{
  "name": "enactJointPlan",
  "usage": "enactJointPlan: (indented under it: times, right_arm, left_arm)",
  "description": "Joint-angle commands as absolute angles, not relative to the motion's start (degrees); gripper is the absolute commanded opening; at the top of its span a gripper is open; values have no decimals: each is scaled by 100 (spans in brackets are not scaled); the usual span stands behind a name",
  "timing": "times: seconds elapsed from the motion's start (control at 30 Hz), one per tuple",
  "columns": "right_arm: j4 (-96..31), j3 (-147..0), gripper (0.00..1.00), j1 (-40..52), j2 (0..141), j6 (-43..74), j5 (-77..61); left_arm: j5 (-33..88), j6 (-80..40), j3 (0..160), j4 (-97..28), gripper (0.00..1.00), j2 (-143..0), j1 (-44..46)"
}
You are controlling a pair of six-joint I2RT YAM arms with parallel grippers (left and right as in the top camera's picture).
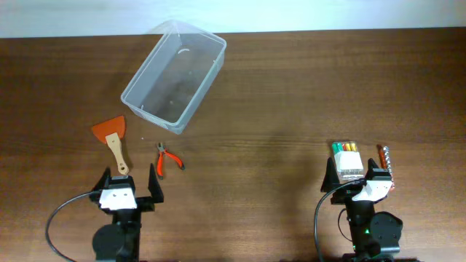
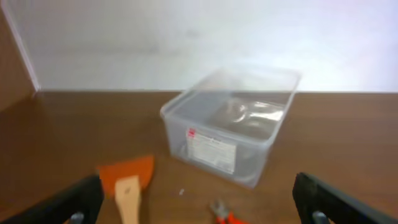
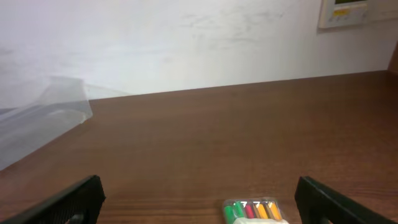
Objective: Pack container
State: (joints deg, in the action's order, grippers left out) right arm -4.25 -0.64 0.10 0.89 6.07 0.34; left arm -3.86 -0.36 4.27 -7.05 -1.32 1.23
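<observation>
Overhead: both arms folded back low at the near edge of the desk [image 1: 291, 94], pointing toward the far side. Left gripper [image 1: 129, 183] spread wide apart and holding nothing, just behind an orange scraper [image 1: 111, 135] with a wooden handle and small orange pliers [image 1: 166, 160]; right gripper [image 1: 354, 175] likewise spread wide and holding nothing, a pack of markers [image 1: 348, 156] just ahead of it and a thin red-and-grey tool [image 1: 386, 161] beside that. Far left on the desk, well apart from both grippers, set at an angle with its open top up: the clear container [image 1: 175, 76], straight ahead in the left wrist view and only a corner of it at the left edge of the right wrist view.
</observation>
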Motion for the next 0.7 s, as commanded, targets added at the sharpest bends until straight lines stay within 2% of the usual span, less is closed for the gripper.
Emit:
enactJointPlan:
  times: [0.0, 0.13, 0.3, 0.47, 0.67]
  right_arm:
    - [-454, -32, 98, 32, 43, 646, 23]
    - [-456, -32, 99, 32, 43, 646, 23]
    - [-454, -32, 99, 32, 43, 646, 23]
    - [-454, -32, 99, 32, 43, 646, 23]
    - [-456, -32, 99, 32, 43, 646, 23]
  left_arm:
    - [631, 45, 397, -456, 99, -89, 139]
    - [1184, -388, 598, -329, 99, -233, 139]
    - [1251, -405, 1691, -760, 99, -1114, 134]
    - [915, -405, 3964, -2051, 99, -3218, 134]
    - [587, -336, 7596, -4195, 99, -6213, 134]
